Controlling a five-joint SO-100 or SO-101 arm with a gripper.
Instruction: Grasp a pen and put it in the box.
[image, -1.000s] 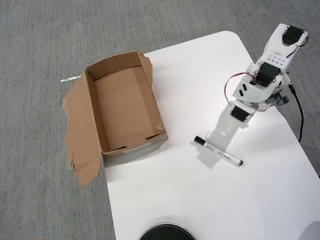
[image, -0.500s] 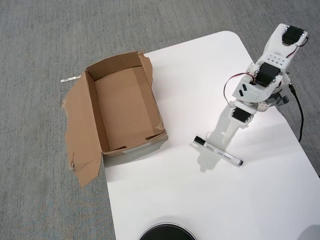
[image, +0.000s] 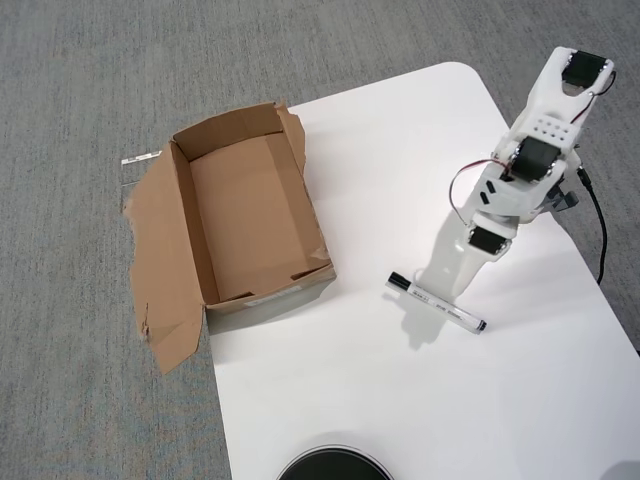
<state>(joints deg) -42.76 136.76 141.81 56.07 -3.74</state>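
grey carpet fills the room around a white table (image: 420, 400), and on that table lies the pen (image: 436, 302), flat on its side, slanting from its black cap at upper left down to its small black tail at lower right in the overhead view. it is well apart from the box (image: 250, 215), which sits at the table's left edge with its mouth facing up, empty as far as can be seen, and one big torn flap folded out over the carpet.

just above the pen's middle hangs the hand (image: 446, 280), white against the white table, so its two fingers blur together – whether they are spread or closed cannot be told from this view, and nothing seems to be held. the arm reaches down to it from the base at the upper right, a red wire looping beside it.

the step in hand looks like the descent onto the pen. to do it well, i would set the fingers across the barrel rather than along it, straddle it near the middle so it does not tip when raised, and come down until the tips almost meet the table before closing – a thin round barrel will roll away if only one finger nudges it.

a dark round thing (image: 335, 466) peeks in at the bottom edge.
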